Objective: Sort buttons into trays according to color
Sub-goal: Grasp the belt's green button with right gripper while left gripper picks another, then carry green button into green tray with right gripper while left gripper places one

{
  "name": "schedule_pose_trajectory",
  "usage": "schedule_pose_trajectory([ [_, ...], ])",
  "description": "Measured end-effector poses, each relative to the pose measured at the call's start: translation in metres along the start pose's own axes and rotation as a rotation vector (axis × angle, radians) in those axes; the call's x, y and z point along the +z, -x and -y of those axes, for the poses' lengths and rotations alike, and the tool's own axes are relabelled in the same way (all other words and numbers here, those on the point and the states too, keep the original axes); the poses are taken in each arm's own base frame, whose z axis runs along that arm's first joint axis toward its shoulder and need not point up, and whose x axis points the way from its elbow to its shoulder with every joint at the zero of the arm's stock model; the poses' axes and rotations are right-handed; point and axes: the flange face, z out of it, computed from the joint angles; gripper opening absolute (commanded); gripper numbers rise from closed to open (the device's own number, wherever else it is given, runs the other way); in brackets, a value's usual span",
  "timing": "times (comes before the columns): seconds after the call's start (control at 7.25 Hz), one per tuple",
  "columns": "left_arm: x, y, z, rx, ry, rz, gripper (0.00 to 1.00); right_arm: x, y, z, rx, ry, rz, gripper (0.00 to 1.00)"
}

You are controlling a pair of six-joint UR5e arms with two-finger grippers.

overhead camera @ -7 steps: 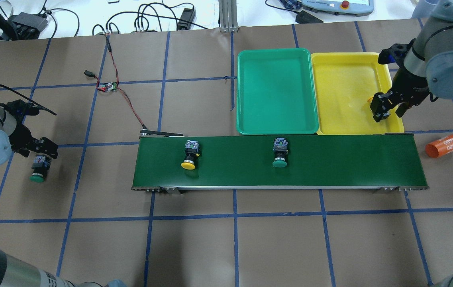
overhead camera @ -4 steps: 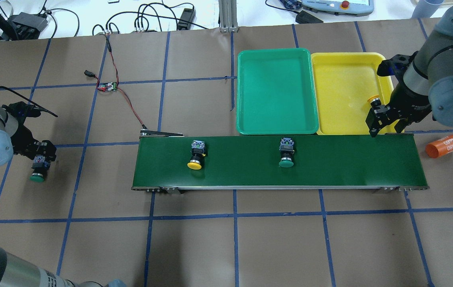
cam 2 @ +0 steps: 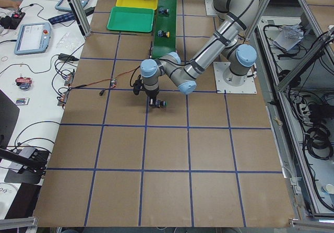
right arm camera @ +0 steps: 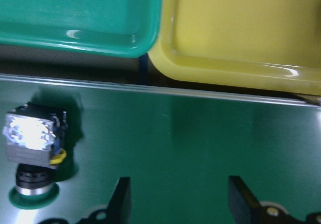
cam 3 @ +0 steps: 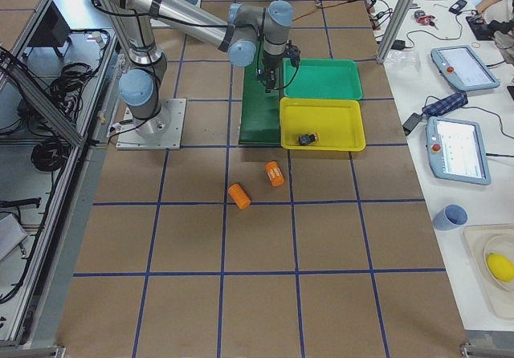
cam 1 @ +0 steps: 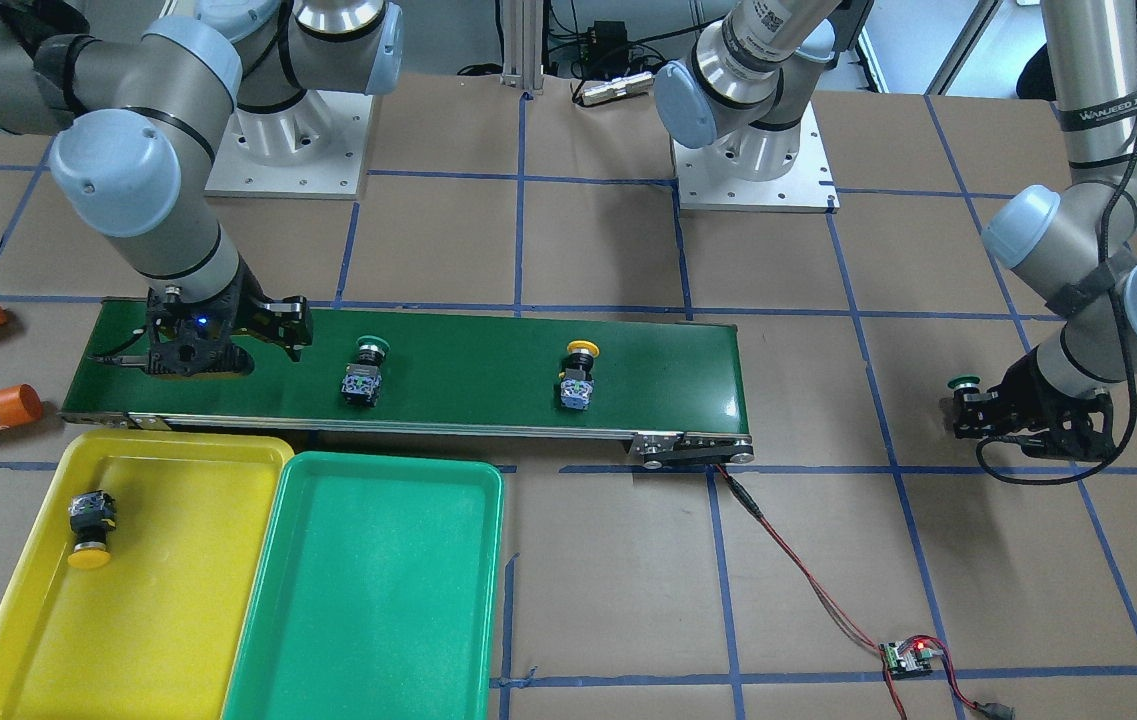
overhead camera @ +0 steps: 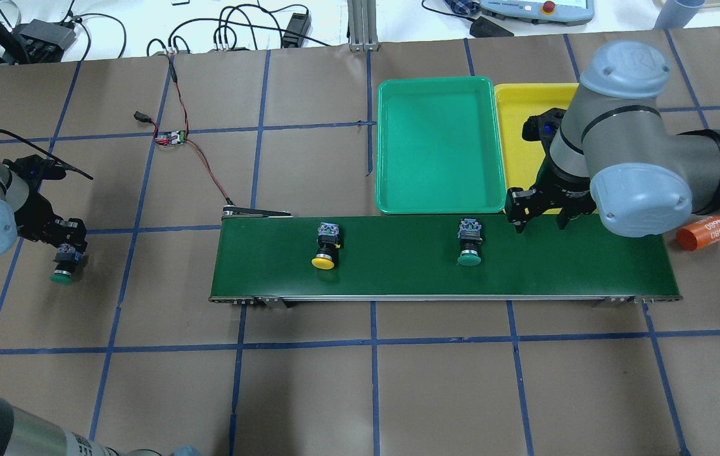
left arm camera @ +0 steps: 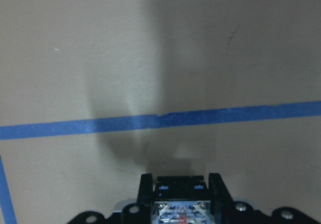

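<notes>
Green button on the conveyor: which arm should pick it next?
Right. The right gripper hangs open and empty over the conveyor beside that green button. The left gripper is off the conveyor's far end, shut on a second green button.

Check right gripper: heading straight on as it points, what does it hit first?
The right gripper would likely meet bare conveyor belt first; the green button sits off to one side.

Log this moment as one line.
left gripper shut on green-capped push-button | right gripper open over dark-green conveyor belt | yellow-capped push-button in yellow plastic tray
</notes>
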Motion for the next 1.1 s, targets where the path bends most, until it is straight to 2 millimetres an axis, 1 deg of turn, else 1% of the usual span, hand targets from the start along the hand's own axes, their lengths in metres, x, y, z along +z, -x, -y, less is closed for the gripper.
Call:
schedule_pose_trajectory([
  [0.14,-0.020,-0.016,0.014,-0.007,0.004,-0.026,0.00,0.002,0.009,0.002,0.001,-0.010,0.005,1.00],
  [0.28,-0.049,-0.045,0.036,-0.015,0.013,-0.037,0.00,0.002,0.013,0.003,0.002,-0.017,0.005,1.00],
  [0.41,-0.079,-0.075,0.051,-0.025,0.025,-0.040,0.00,0.002,0.014,0.003,0.004,-0.019,0.004,1.00],
  [0.55,-0.105,-0.101,0.060,-0.044,0.032,-0.041,0.00,0.003,0.015,0.003,0.007,-0.018,0.005,1.00],
  [0.69,-0.124,-0.128,0.066,-0.062,0.032,-0.038,0.00,0.004,0.015,0.003,0.009,-0.016,0.006,1.00],
  [0.83,-0.134,-0.162,0.069,-0.084,0.030,-0.030,0.00,0.005,0.016,0.003,0.011,-0.014,0.007,0.99],
  [0.97,-0.140,-0.196,0.068,-0.106,0.032,-0.026,0.00,0.008,0.017,0.003,0.020,-0.007,0.010,0.93],
  [1.1,-0.137,-0.228,0.065,-0.123,0.038,-0.026,0.00,0.014,0.018,0.004,0.036,0.007,0.015,0.87],
])
